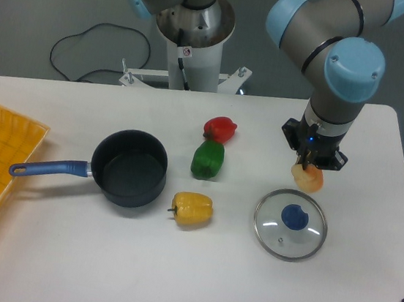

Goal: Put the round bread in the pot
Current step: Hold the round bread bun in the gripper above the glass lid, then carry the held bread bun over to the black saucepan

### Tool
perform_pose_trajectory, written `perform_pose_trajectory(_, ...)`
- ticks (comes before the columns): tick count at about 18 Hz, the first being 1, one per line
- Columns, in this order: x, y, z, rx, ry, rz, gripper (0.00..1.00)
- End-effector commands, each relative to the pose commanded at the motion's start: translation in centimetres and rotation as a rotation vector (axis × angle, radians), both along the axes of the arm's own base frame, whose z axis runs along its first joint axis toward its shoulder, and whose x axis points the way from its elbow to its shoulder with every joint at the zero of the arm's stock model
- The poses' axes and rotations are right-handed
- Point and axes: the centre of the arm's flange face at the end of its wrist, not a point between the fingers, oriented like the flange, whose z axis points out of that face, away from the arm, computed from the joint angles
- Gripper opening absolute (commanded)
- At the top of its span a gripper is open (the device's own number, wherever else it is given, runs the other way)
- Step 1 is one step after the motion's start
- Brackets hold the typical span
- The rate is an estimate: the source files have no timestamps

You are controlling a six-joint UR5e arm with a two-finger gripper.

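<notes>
Bread [308, 178] — small round tan-orange bun, clamped in gripper [308, 167], well above glass lid [290, 224]. Pot [131, 167] — dark round saucepan, blue handle, well left past green pepper [207, 160].

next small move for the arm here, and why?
Probably lift slightly, then carry left toward the pot. The jaws look shut on the round bread, well above the glass lid; the pot sits open and empty across the table, past the peppers.
</notes>
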Motion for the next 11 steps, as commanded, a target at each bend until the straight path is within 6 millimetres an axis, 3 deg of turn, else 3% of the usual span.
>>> perform_pose_trajectory(6, 1.1, 0.2, 0.4, 0.021, -0.006, -0.006, 0.00)
perform_pose_trajectory(9, 2.8, 0.0, 0.4, 0.025, -0.019, -0.009, 0.00)
perform_pose_trajectory(11, 4.9, 0.4, 0.8, 0.038, -0.022, -0.024, 0.00)
